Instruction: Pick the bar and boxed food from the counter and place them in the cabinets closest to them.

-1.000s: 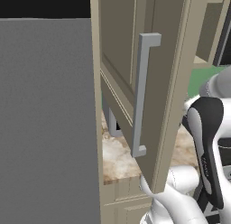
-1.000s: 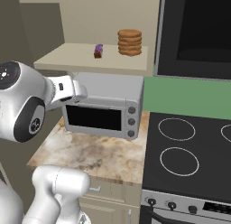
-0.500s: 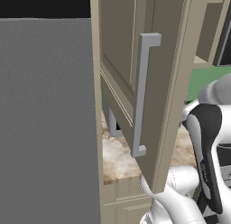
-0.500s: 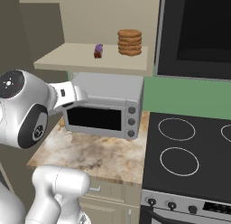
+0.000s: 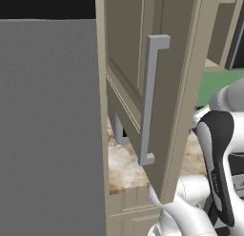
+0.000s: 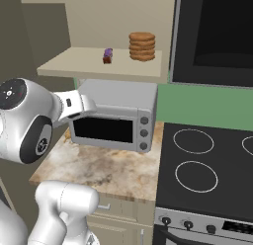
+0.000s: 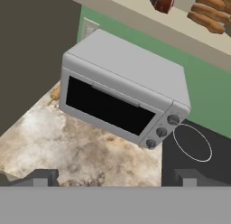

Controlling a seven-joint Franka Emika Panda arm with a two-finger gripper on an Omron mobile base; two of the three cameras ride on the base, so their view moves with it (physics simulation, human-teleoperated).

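Flat, even rendered light; sharp throughout.

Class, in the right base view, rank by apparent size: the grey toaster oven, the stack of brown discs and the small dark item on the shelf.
1. Grey toaster oven.
2. Stack of brown discs.
3. Small dark item.

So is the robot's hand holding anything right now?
No, nothing is held. The gripper is open, its fingertips spread wide apart with bare counter between them, in front of the toaster oven.

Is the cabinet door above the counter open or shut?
Open: the cabinet door stands swung outward, and the shelf inside is exposed.
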